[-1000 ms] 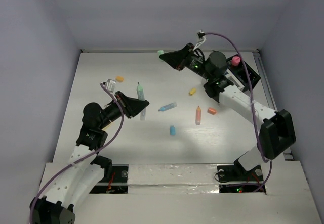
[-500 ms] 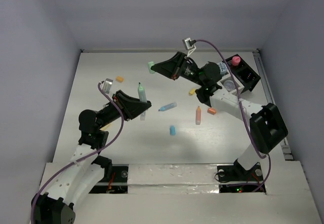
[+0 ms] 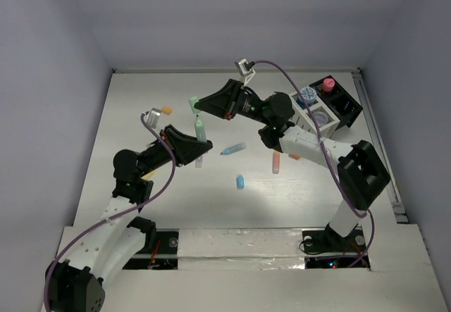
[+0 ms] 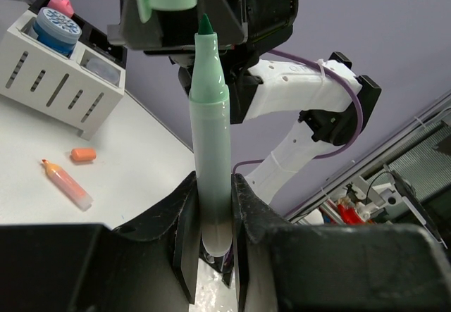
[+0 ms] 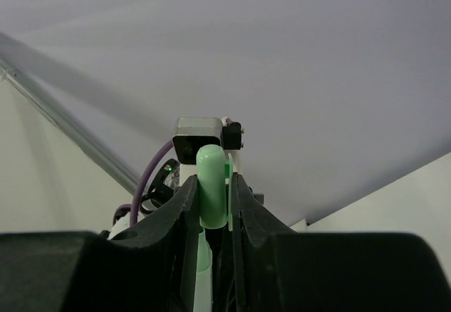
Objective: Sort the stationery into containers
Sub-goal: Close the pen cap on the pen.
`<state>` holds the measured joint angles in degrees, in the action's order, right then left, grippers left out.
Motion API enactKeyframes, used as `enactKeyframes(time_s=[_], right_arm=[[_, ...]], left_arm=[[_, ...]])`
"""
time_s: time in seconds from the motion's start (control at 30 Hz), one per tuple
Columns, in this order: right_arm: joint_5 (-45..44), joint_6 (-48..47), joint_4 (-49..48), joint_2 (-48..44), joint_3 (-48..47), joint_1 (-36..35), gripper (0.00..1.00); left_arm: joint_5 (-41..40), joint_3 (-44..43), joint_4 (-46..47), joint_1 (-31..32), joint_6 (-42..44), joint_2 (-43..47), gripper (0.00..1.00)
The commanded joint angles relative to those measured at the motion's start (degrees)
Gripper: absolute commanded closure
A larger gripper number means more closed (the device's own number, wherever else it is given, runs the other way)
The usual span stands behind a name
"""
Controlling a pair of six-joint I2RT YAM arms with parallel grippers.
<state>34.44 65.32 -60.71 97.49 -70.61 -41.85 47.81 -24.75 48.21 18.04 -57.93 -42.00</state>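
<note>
From overhead, my left gripper [image 3: 196,143] is clamped on a mint pen [image 3: 200,130], raised over the table [image 3: 134,86] left of centre. My right gripper [image 3: 199,104] pinches a mint cap [image 3: 192,104] just beyond the pen's tip. The organizer [image 3: 338,108] sits far right, with a blue jar [image 3: 306,94] in its white half and a pink piece [image 3: 328,84] at its black half. An orange pen [image 3: 275,161], a blue marker [image 3: 234,148] and a blue capsule [image 3: 240,181] lie loose on the table.

On the left wrist, the pen stands upright between the fingers [image 4: 184,238], gripped at its lower end. It has a pale frosted barrel, a mint collar and a bare dark green tip. The cap hangs close above, slightly left of the tip.

On the right wrist, the fingers [image 5: 184,206] are closed on the rounded cap.
</note>
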Motion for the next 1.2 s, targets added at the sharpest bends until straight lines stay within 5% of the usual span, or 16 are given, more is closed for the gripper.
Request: enactKeyframes(time_s=[0.0, 1.17], right_arm=[[0.46, 0.07, -3.89, 0.24, -2.87, -1.13, 1.0], [0.54, -1.34, -5.39, -2.92, 1.96, -1.66, 1.0]], left_arm=[[1.14, -0.29, 4.44, 0.41, 0.72, 0.07, 1.0], [-1.05, -3.28, -0.04, 0.41, 4.05, 1.92, 1.0]])
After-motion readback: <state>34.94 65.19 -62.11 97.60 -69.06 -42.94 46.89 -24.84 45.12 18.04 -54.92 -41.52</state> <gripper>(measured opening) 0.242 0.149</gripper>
